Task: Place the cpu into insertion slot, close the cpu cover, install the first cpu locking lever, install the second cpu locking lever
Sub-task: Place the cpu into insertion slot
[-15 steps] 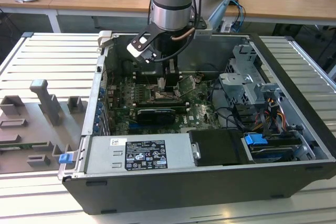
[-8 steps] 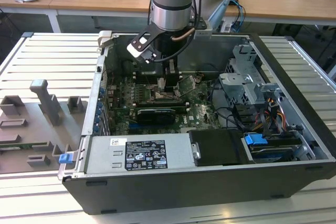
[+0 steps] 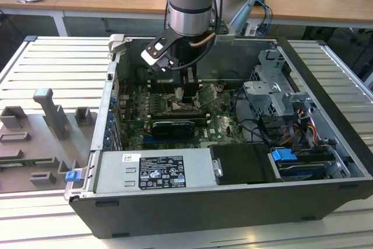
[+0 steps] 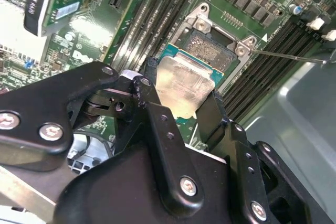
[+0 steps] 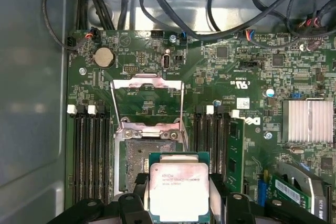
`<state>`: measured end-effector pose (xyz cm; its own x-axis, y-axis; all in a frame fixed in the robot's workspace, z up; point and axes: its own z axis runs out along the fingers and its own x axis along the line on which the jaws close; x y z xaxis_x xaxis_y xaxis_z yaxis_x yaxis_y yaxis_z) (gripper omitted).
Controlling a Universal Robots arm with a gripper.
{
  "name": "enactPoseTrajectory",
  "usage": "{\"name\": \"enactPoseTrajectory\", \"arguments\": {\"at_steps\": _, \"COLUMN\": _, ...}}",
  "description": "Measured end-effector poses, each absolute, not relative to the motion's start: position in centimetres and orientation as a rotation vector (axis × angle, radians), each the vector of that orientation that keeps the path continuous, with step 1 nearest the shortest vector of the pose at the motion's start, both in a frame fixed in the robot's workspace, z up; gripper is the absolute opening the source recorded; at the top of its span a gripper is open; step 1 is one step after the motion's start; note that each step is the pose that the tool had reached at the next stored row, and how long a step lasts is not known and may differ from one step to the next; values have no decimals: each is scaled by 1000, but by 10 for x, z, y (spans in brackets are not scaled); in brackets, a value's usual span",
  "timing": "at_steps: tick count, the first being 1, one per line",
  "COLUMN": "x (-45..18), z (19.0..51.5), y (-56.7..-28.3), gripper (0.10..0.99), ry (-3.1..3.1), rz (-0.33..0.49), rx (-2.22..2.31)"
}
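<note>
Pinching the cpu, a small flat square chip with a pale silver-grey metal top, the black two-fingered end effector grips it by two opposite edges. In the exterior view the end effector hangs down from the arm into the middle of the open black computer case, which lies on the slatted grey metal worktop.

From the exterior view's left: grey plastic fixtures stand on the worktop outside the case's wall on that side; then comes the green circuit board on the case floor; the grey metal drive cage stands at the case's far right corner.

In the first wrist view the cpu is over the insertion slot, a square black-framed socket with dark centre, between two banks of long black memory slots. The chip covers only a part of the slot and seems not seated; I cannot tell if it touches. The cpu cover, a silver metal frame with a square window, is swung open away from the slot. A thin metal locking lever stands free.

The first step, the placing, is in hand, I judge; cover and levers are not yet done. This placing calls for the chip level and its edges square with the slot's frame before the fingers let go.
</note>
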<state>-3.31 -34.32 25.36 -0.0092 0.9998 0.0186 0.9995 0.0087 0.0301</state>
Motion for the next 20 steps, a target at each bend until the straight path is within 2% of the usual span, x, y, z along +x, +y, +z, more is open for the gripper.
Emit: {"name": "enactPoseTrajectory", "arguments": {"at_steps": 20, "x": -34, "z": 237, "y": -333, "gripper": 541, "ry": 2231, "rz": 56, "rx": 2202}}
